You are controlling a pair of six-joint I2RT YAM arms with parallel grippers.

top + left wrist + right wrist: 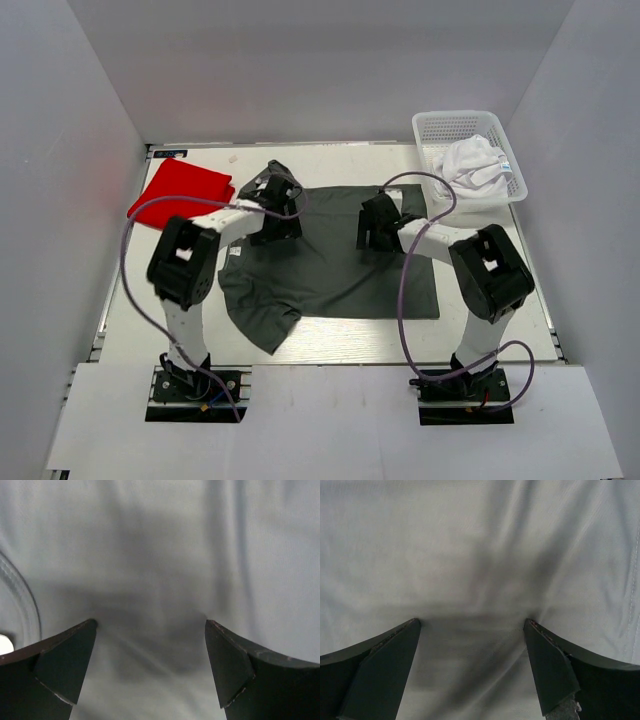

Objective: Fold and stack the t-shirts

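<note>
Gaping empty over dark grey shirt (340, 270): left pincer (150, 622), right pincer (471, 621) (only overhead shows red shirt (180, 190))

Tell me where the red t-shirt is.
In the top view, the red t-shirt lies at the far left corner of the table, just left of the spread dark grey t-shirt.

Plain white walls (330, 60) enclose a pale wooden table (340, 340).

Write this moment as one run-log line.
left gripper: open, at dark grey t-shirt | right gripper: open, same shirt | red t-shirt: far left | white t-shirt: in basket
</note>
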